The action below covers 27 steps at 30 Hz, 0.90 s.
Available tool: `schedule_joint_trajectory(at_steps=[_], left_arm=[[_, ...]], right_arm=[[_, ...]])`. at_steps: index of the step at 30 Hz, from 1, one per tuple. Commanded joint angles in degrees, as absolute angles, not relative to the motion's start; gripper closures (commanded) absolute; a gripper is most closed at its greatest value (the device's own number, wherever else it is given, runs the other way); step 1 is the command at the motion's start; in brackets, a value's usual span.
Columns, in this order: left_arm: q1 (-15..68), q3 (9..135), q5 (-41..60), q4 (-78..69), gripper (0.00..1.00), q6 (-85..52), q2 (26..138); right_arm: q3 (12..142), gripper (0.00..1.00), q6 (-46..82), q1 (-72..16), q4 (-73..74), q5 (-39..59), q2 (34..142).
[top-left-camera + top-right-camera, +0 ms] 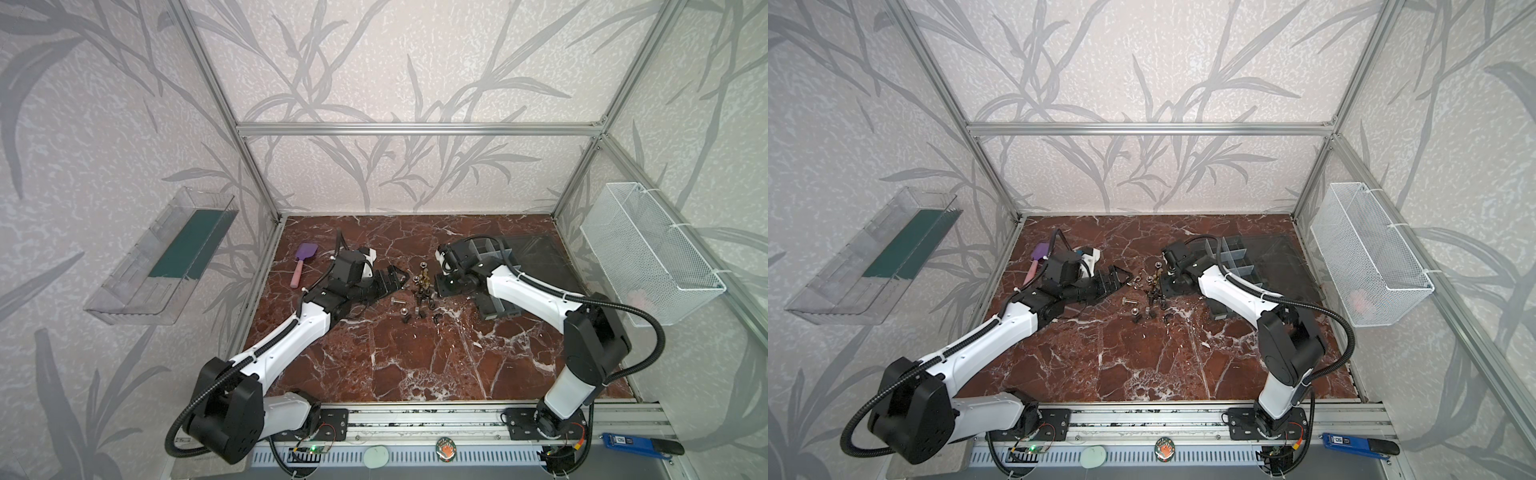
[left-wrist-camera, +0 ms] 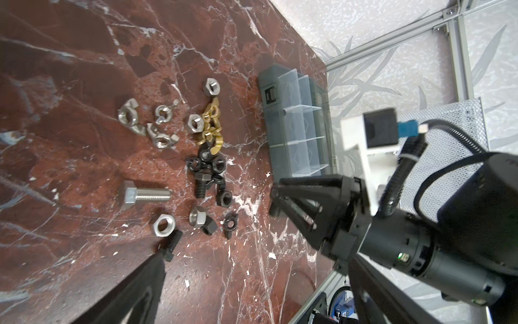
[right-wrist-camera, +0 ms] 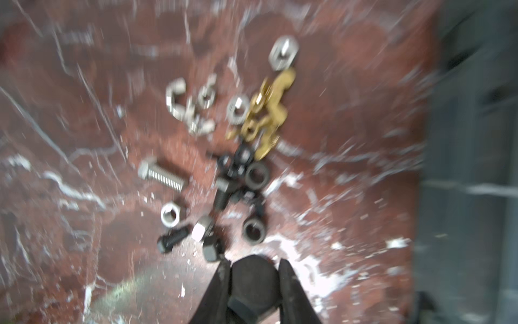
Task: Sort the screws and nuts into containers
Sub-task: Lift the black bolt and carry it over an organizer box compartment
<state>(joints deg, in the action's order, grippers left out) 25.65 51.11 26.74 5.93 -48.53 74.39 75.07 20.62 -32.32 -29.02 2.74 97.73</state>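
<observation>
Black and blurred in the right wrist view, one screw is clamped in the right gripper near the grey box, whose compartments the right arm partly covers in both top views. Beside the loose screws and nuts on the desk, the left gripper stands spread wide; open surface extends toward the near edge.

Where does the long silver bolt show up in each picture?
Top view: silver bolt, nearer and left of the brass wing nuts.
Top view: same place.
Left wrist: shank pointing at a black screw.
Right wrist: blurred, same layout.
Shared landmark: the brass wing nuts.
</observation>
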Motion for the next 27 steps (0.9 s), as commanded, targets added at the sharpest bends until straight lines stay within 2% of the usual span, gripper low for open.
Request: schedule_joint_trajectory(at_steps=[1, 11, 20, 27], left_arm=[[27.33, 56.15, 27.18, 7.58, 0.01, -45.77, 77.31], [32.31, 70.85, 28.1, 9.43, 0.01, -43.56, 91.09], [33.4, 80.92, 29.14, 13.65, 0.01, -40.73, 99.15], [33.35, 82.08, 28.75, 16.2, 0.01, -38.46, 100.13]], right_arm=[[78.42, 0.87, 17.15, -27.82, -31.48, 1.34, 96.77], [89.82, 0.87, 15.04, -16.35, -32.04, 2.16, 108.4], [102.45, 0.87, 12.76, -13.91, -37.21, 2.9, 122.61], [103.71, 0.85, 11.87, -13.45, -37.2, 2.52, 126.9]])
